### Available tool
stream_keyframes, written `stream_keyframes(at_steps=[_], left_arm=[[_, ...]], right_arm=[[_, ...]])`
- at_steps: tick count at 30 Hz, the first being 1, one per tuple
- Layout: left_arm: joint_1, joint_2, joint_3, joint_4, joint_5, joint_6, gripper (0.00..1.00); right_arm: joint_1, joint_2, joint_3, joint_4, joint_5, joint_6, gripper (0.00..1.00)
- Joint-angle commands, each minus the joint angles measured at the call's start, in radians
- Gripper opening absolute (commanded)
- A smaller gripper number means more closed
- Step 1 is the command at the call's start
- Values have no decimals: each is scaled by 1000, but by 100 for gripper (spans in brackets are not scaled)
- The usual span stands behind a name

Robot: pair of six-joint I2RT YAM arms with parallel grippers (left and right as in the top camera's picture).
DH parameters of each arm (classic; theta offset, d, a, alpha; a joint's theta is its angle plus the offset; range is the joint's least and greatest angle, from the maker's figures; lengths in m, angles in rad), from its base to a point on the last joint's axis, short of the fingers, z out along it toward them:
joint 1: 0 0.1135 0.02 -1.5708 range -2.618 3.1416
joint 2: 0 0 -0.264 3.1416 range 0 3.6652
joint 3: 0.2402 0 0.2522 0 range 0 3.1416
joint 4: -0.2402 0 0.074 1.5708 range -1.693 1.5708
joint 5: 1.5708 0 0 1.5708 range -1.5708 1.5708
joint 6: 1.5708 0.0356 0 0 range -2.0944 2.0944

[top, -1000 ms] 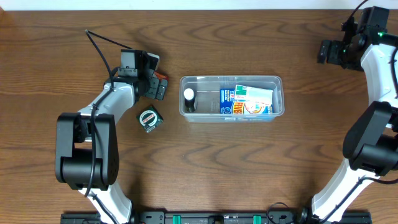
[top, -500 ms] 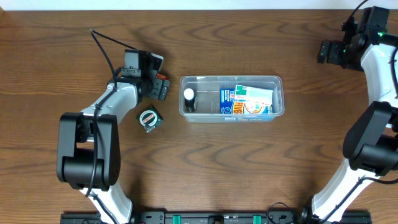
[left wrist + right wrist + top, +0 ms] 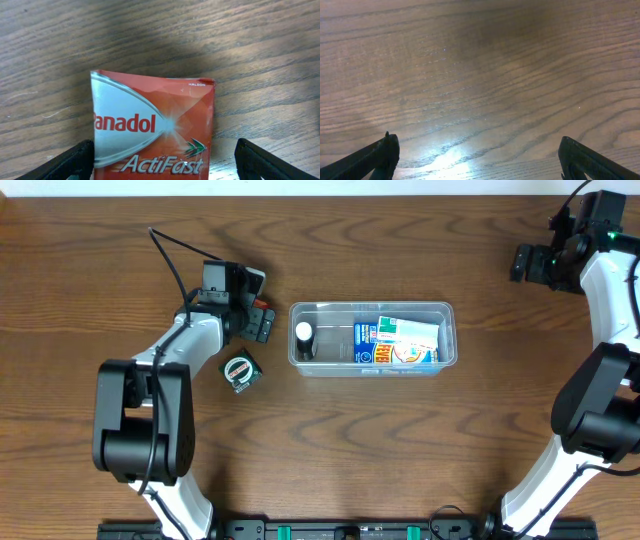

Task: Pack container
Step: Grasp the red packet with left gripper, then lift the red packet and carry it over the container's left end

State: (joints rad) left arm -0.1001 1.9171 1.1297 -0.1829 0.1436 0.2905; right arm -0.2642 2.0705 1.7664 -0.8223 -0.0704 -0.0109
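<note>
Clear container (image 3: 335, 340) at the centre of the table (image 3: 350, 450), with blue-and-white boxes (image 3: 396, 342) in its right half. Left gripper (image 3: 262, 322), just left of it, jaws wide around a red Panadol box (image 3: 150, 125), one finger clear of it. Right gripper (image 3: 522, 263), far right corner, jaws spread wide over bare wood

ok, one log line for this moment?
left jaws: open astride Panadol box | right jaws: open, empty | container: partly packed

Red-and-silver pack (image 3: 152, 131) (white lettering); brown wood-grain table (image 3: 150, 35); clear container (image 3: 372, 306); seemingly blue-and-white box (image 3: 366, 344).
</note>
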Motion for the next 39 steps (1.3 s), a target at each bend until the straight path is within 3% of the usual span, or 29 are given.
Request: stream_keyframes(at_steps=[1, 5, 10, 22, 33, 39], left_arm=[[0, 24, -7, -6, -2, 12, 88], [0, 16, -6, -2, -2, 12, 73], [0, 14, -6, -2, -2, 12, 62], [0, -79, -5, -16, -10, -39, 62], [-6, -371, 5, -125, -24, -179, 59], [-76, -536, 35, -163, -24, -278, 57]], right_arm=[[-6, -1, 6, 0, 3, 6, 99], [-5, -1, 6, 0, 3, 6, 99], [-6, -1, 6, 0, 3, 6, 99], [-6, -1, 6, 0, 3, 6, 99], [-5, -1, 6, 0, 3, 6, 99], [-5, -1, 6, 0, 3, 6, 99]])
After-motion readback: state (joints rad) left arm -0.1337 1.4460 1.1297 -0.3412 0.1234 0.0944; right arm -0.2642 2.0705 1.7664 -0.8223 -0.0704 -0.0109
